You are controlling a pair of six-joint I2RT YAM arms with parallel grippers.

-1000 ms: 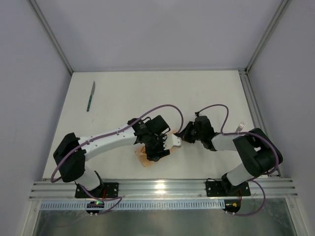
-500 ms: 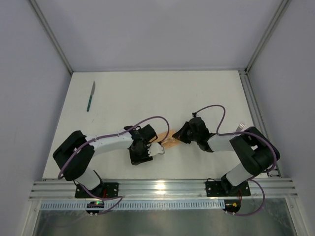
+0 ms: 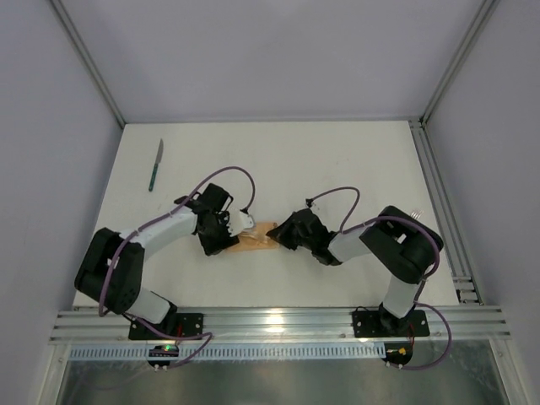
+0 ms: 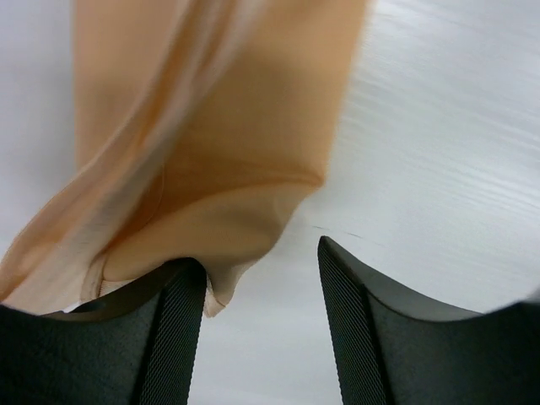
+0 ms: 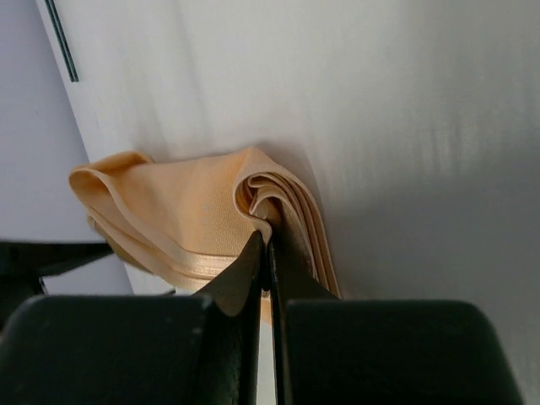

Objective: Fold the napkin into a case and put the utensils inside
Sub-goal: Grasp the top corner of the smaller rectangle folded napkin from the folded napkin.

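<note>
Two pincers at work | napkin (image 3: 256,235) lies in the middle, between them | my right pincer (image 5: 267,240) is clamped on its folded layers | my left pincer (image 4: 261,256) is spread wide beside it | cloth soft, floppy: pinch edges

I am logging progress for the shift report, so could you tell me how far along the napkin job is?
Done: the napkin looks gathered into several layers, but no neat case shows. In hand: the right end effector is shut on its folded edge; the left end effector is open beside it. Left: finishing the case and loading utensils; the knife lies far off, untouched.
</note>
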